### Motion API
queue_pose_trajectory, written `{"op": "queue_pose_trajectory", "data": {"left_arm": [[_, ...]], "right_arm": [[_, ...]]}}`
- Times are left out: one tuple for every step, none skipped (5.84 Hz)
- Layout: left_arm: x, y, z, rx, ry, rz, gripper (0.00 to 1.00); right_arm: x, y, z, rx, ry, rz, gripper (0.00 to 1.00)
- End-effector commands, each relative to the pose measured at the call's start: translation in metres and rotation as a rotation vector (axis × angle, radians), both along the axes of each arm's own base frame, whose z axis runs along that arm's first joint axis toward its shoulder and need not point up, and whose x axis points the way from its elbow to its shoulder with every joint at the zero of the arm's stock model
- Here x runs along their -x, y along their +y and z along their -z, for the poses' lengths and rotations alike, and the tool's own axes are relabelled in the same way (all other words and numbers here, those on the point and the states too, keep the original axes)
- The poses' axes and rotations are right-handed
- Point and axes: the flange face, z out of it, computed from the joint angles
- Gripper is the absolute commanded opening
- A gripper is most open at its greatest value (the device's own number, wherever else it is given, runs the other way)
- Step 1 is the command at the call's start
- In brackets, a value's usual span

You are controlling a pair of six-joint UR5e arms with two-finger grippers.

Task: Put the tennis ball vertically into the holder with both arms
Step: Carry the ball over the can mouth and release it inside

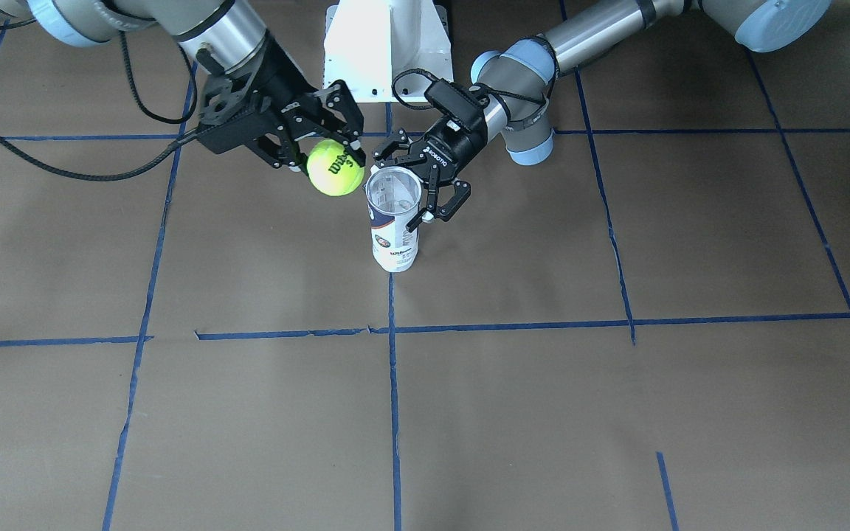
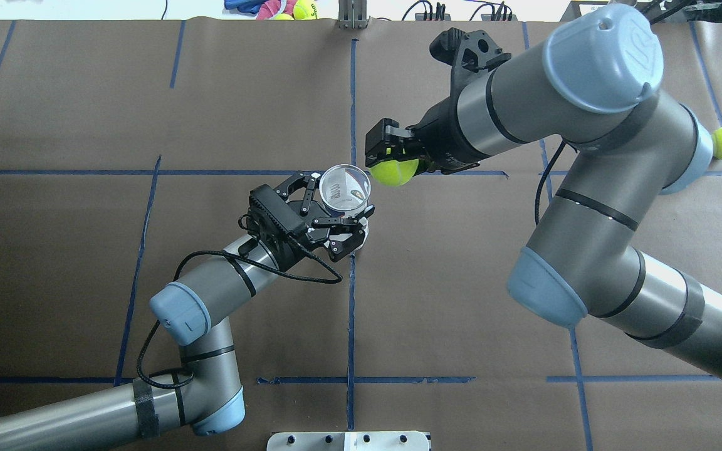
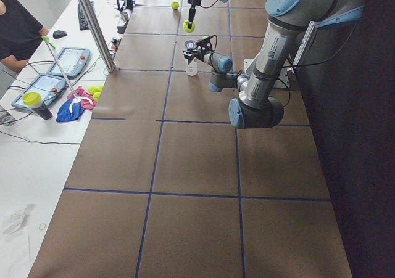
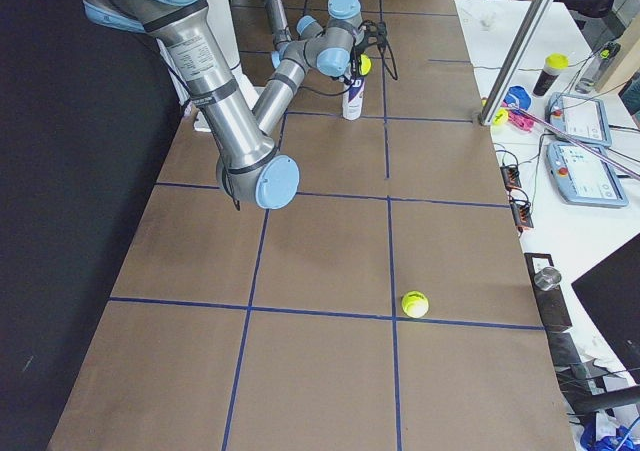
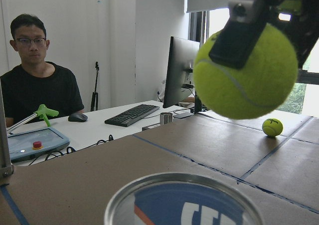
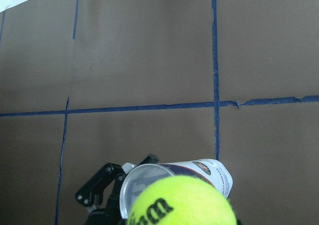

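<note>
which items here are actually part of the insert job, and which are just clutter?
In the job:
- tennis ball, held in the right gripper, beside and above the can mouth
- holder, upright, gripped by the left gripper

Lying about:
- spare ball on the table at the robot's right
- more balls and a cloth on the operators' side
- white pedestal base

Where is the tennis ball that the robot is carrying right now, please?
In the overhead view, the tennis ball is held in the right gripper, just right of the holder's open rim and not yet over it.
</note>
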Motion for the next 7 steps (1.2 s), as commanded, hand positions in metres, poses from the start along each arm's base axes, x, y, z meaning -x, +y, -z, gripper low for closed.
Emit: {"op": "queue_pose_trajectory", "data": {"left_arm": [[-0.001, 0.0, 0.0, 0.0, 0.0, 0.0, 0.92], [-0.001, 0.0, -0.001, 0.001, -0.001, 0.0, 0.92], [0.0, 0.0, 0.001, 0.0, 0.0, 0.0, 0.92], [0.0, 0.0, 0.0, 0.0, -0.002, 0.0, 0.92], [0.0, 0.0, 0.0, 0.0, -0.001, 0.002, 0.92], [0.0, 0.0, 0.001, 0.0, -0.001, 0.002, 0.92], [0.0, 0.0, 0.0, 0.0, -0.002, 0.002, 0.92]], "right_arm": [[0.018, 0.009, 0.027, 0.074, -0.004, 0.001, 0.02], [0.03, 0.011, 0.031, 0.065, 0.001, -0.008, 0.04], [0.037, 0.012, 0.03, 0.06, 0.01, -0.023, 0.09], [0.049, 0.003, 0.032, 0.068, 0.024, -0.026, 0.15], [0.054, -0.001, 0.029, 0.072, 0.035, -0.027, 0.18], [0.057, -0.001, 0.029, 0.067, 0.04, -0.033, 0.32], [0.061, 0.0, 0.029, 0.062, 0.045, -0.046, 0.61]]}}
